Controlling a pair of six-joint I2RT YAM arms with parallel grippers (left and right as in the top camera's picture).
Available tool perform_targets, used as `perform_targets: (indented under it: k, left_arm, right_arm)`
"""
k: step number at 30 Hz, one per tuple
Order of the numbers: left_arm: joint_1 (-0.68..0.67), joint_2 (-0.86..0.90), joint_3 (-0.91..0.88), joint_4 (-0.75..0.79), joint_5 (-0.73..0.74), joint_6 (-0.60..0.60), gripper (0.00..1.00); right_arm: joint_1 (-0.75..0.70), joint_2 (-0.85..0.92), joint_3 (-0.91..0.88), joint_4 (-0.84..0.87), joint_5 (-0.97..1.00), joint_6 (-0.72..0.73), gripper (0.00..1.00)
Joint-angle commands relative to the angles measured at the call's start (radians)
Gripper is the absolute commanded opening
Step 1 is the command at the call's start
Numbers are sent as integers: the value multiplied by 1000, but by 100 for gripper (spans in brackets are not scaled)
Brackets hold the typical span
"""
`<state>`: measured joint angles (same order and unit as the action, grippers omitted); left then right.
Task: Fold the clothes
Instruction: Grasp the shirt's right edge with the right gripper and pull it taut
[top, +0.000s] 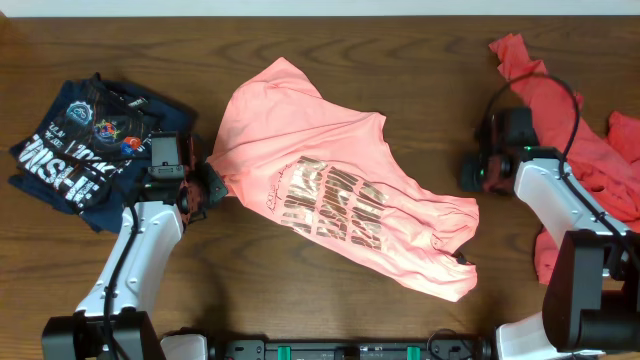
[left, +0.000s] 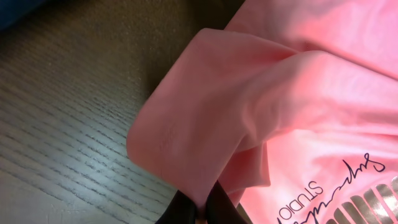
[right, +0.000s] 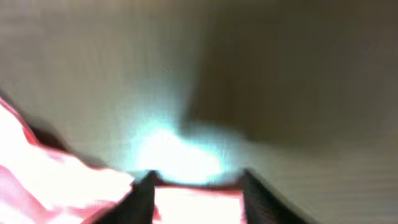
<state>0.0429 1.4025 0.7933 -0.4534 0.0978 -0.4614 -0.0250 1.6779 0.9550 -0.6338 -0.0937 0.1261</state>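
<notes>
A navy pile (top: 80, 145) of printed shirts lies at the left end of the table (top: 250, 290). Just right of it, the left gripper (top: 210, 185) is closed tight on the pink shirt (top: 340, 190), with the shirt's left edge pinched between its fingers. The shirt lies spread mid-table, lettering up. The right gripper (top: 472, 172) sits just left of the coral shirts (top: 575, 140) heaped at the right end. Its jaws stand apart, but its wrist view is blurred, so I cannot tell whether the pale pink between them is gripped.
</notes>
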Motion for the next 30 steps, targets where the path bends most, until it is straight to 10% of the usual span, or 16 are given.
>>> perform_targets:
  k: [1, 8, 13, 30]
  left_arm:
    - [0, 4, 3, -7, -4, 20, 6]
    - [0, 4, 3, -6, -4, 20, 6]
    - [0, 4, 3, -7, -4, 20, 6]
    - [0, 4, 3, 17, 29, 19, 6]
  right_arm:
    - [2, -4, -23, -48, -42, -10, 53]
    - [9, -4, -125, 24, -60, -15, 62]
    - [24, -4, -157, 60, -78, -15, 3]
    - [-177, -3, 194, 347, 179, 30, 1]
